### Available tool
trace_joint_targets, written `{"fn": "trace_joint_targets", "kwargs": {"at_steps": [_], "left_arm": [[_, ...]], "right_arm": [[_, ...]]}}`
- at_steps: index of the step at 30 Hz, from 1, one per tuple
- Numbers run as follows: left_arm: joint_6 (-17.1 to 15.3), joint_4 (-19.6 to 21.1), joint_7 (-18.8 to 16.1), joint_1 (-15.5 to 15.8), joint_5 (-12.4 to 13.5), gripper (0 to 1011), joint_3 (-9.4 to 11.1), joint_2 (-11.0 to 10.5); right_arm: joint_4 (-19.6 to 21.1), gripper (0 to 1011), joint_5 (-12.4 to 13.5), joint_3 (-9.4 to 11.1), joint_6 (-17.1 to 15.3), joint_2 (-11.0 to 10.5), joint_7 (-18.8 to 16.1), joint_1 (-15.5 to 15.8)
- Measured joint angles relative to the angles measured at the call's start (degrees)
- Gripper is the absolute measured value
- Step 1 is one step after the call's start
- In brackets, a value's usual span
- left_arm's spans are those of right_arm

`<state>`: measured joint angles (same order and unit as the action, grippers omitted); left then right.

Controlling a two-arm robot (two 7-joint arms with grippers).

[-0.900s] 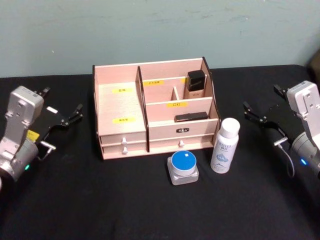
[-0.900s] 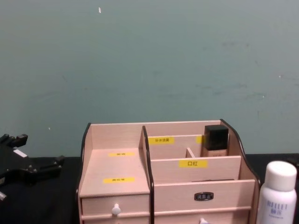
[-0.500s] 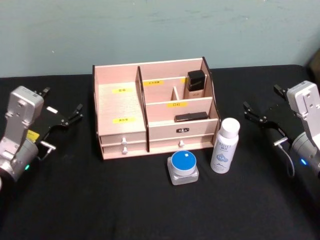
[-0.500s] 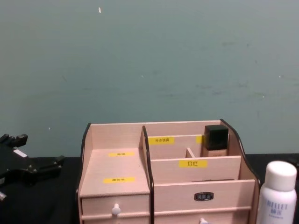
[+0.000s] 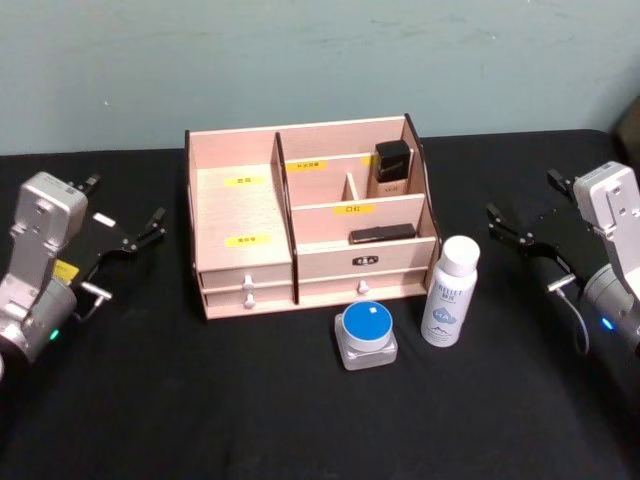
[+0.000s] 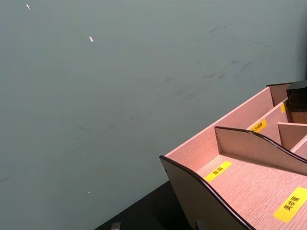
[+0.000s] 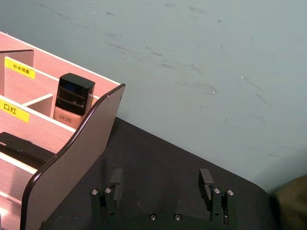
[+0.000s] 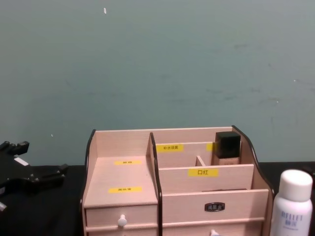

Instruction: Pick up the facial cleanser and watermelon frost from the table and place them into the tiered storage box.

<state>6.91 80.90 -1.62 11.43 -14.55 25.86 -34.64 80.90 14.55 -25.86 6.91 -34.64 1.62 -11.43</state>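
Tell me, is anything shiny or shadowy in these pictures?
Head view: the blue lid of the watermelon frost looks paler in the middle, a soft sheen; the facial cleanser throws no clear shadow on the black cloth, and the parked left gripper and right gripper nearly melt into it. Chest view: soft, even light on the tiered storage box.
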Motion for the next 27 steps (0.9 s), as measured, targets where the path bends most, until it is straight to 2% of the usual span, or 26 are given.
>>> {"fn": "trace_joint_targets", "kwargs": {"at_steps": [22,27], "left_arm": [[0.0,0.0,0.0,0.0,0.0,1009,0.0,0.0],[0.0,0.0,0.0,0.0,0.0,1010,0.0,0.0]], "right_arm": [[0.0,1002,0.0,0.0,0.0,0.0,0.0,0.0],[-0.07,1002,0.4,1.03,-0.05,0.31,-1.1,0.34]]}}
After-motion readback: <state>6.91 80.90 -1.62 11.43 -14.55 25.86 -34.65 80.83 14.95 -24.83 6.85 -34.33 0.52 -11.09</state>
